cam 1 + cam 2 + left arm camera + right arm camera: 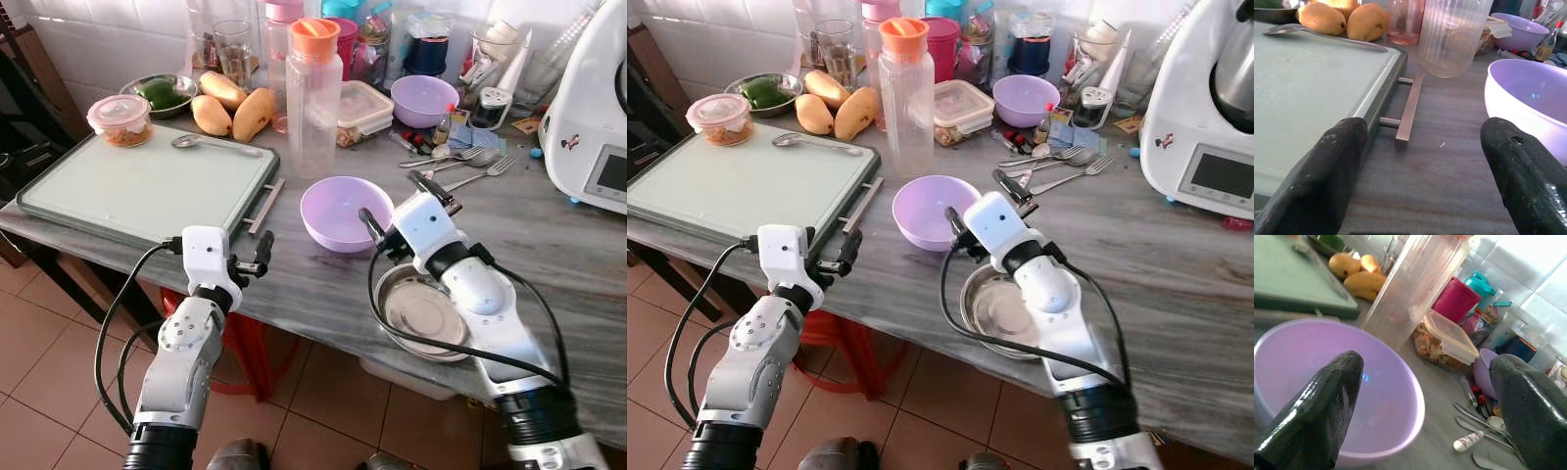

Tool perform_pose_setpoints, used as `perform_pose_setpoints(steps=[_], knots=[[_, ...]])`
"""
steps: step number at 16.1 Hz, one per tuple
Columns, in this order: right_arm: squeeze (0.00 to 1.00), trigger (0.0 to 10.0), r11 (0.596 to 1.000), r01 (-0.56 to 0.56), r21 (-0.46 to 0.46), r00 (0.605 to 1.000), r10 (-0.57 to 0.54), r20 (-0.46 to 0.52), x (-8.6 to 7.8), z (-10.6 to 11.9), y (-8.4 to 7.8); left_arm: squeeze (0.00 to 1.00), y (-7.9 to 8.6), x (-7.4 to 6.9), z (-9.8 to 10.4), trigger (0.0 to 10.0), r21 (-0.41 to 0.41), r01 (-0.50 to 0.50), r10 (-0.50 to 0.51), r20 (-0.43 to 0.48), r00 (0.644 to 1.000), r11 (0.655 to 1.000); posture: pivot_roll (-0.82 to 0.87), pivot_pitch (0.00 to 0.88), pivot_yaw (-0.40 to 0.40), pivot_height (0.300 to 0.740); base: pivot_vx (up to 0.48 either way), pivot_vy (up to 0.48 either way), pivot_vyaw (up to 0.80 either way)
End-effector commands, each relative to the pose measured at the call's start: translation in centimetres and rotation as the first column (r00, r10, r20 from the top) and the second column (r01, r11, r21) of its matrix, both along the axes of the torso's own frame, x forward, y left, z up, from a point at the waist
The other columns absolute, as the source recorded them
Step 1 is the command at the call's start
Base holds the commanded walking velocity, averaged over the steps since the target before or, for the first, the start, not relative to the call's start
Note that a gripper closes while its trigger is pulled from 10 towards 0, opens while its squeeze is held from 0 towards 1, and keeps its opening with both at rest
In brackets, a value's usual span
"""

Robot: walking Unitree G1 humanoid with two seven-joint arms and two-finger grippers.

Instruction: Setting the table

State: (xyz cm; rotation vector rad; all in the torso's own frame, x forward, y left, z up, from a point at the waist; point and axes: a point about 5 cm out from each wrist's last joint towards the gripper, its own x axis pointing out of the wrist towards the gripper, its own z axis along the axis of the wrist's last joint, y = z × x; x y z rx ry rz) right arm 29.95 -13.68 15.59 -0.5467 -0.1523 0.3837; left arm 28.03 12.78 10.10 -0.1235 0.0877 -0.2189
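**Both grippers spread wide at the near lilac bowl, nothing held**

A round lilac plastic bowl (346, 212) stands upright on the grey marble-patterned table (549, 235), near its front edge. Just beside it, toward the robot's right, lies a shallow round steel plate (423, 313) at the table's very edge, partly hidden under the right forearm.

The right gripper (404, 201) hovers at the bowl's right side, above the plate's far rim. Its two black fingers (1317, 406) stand far apart and grasp nothing. In the right wrist view the bowl sits under and in front of one finger, its rim reaching partway into the gap between the two; the other finger lies off toward a scatter of steel cutlery (460, 163). Whether a fingertip touches the bowl's rim cannot be told.

The left gripper (257, 257) hangs at the table's front edge, left of the bowl, its fingers also widely parted and empty. In its wrist view the brushed metal handle (1408, 110) of a large pale green tray (137, 186) lies in the gap, with the bowl just beyond one finger.

Behind the bowl stands a tall clear plastic jug with an orange lid (313, 93). A second lilac bowl (424, 99) sits farther back. A steel spoon (211, 145) lies on the tray's far side, with yellow mangoes (235, 108) behind it.
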Motion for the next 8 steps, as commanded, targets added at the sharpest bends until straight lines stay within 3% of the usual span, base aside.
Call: perform_pose_setpoints(steps=[1,4,8], knots=[[1.0,10.0,0.997,0.042,0.065,0.999,-0.043,0.025,-0.5,0.7,-0.2,0.0,0.2,0.1,0.0,10.0,0.009,-0.004,0.004,0.004,1.0,1.0,-0.02,0.0,0.028,0.74,0.0,0.0,0.0],[1.0,10.0,0.982,0.066,0.175,0.998,-0.065,-0.015,-3.0,-0.3,0.5,0.0,0.3,0.0,0.0,10.0,0.01,-0.007,0.007,0.004,1.0,1.0,-0.02,0.0,0.026,0.74,0.0,0.0,0.0],[1.0,10.0,0.968,0.101,0.231,0.993,-0.085,-0.079,-5.2,-1.4,0.5,0.0,0.3,0.0,0.0,10.0,0.01,-0.001,0.001,0.004,1.0,1.0,-0.03,0.0,0.029,0.74,0.0,0.0,0.0]])
